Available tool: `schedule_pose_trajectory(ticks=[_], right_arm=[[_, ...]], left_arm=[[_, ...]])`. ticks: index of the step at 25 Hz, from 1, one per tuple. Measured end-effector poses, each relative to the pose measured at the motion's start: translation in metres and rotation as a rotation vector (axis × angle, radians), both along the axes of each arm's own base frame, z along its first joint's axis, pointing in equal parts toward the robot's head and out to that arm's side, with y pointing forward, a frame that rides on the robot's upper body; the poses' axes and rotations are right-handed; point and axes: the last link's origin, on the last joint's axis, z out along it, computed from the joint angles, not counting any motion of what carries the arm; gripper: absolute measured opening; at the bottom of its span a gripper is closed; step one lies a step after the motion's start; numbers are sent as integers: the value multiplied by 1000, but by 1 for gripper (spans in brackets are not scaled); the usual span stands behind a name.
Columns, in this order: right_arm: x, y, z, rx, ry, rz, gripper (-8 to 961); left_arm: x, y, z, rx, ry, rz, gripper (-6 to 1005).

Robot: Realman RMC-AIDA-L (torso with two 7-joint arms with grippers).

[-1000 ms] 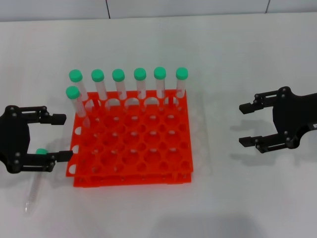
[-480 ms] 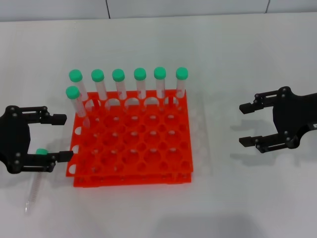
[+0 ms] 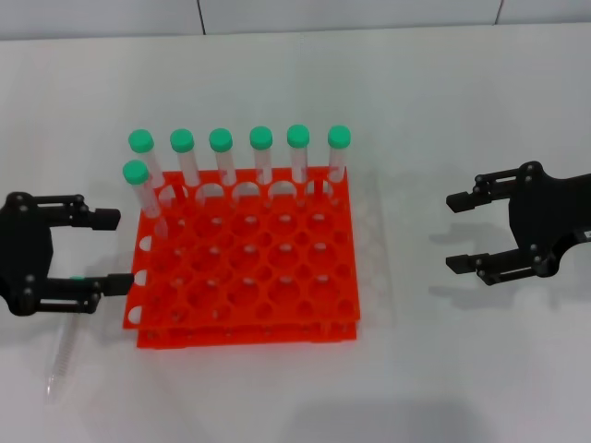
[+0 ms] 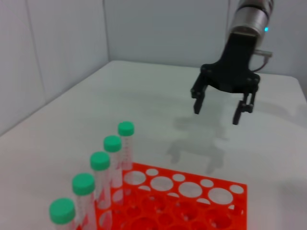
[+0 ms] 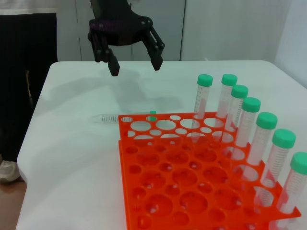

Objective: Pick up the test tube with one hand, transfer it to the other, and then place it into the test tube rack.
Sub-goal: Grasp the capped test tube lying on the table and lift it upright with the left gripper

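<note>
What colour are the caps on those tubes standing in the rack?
Green. The caps on the tubes in the orange-red rack show best in the head view.

Test tube on table beside rack.
Clear test tube (image 3: 61,355) lies flat on the white table, green cap toward the orange-red test tube rack (image 3: 245,277), just left of it; rack holds seven upright green-capped tubes.

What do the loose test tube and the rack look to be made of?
The test tube, lying on the table beside the rack under the open left claw, looks like clear plastic, perhaps glass: the white table shows through it, with faint graduation marks. The test tube rack looks like moulded orange-red plastic, glossy, with large and small round holes.
</note>
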Motion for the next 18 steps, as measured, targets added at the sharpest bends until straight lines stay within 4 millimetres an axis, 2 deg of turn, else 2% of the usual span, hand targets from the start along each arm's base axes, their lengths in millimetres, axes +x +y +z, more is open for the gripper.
schedule_pose_trajectory(ticks=[9, 18], right_arm=[[0, 1, 2, 8, -2, 9, 702], [-2, 1, 2, 13, -5, 22, 702]], left_arm=[[15, 5, 14, -50, 38, 187, 724], [36, 21, 28, -166, 87, 561, 717]])
